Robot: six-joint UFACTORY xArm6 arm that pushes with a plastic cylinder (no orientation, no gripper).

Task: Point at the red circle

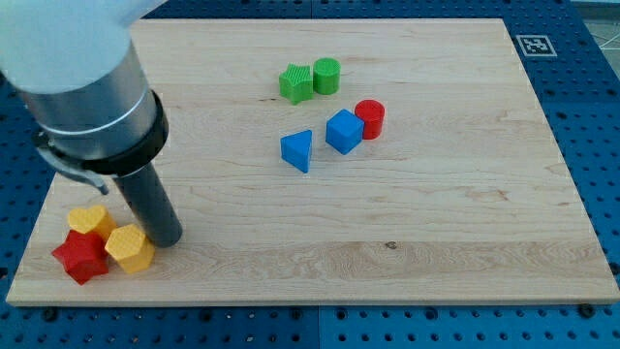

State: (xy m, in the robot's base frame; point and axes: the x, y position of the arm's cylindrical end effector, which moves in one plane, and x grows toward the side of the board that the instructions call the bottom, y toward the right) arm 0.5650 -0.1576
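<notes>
The red circle (pixel 370 118) is a short red cylinder right of the board's middle, touching the right side of a blue cube (pixel 344 131). My tip (pixel 166 237) is at the lower left of the board, far left of the red circle. It rests just right of a yellow hexagon block (pixel 130 248).
A blue triangle (pixel 298 150) lies left of the blue cube. A green star (pixel 296 83) and a green circle (pixel 326 75) sit near the view's top. A yellow heart (pixel 90 221) and a red star (pixel 80 257) cluster at the lower left corner. The wooden board (pixel 436 223) sits on a blue pegboard.
</notes>
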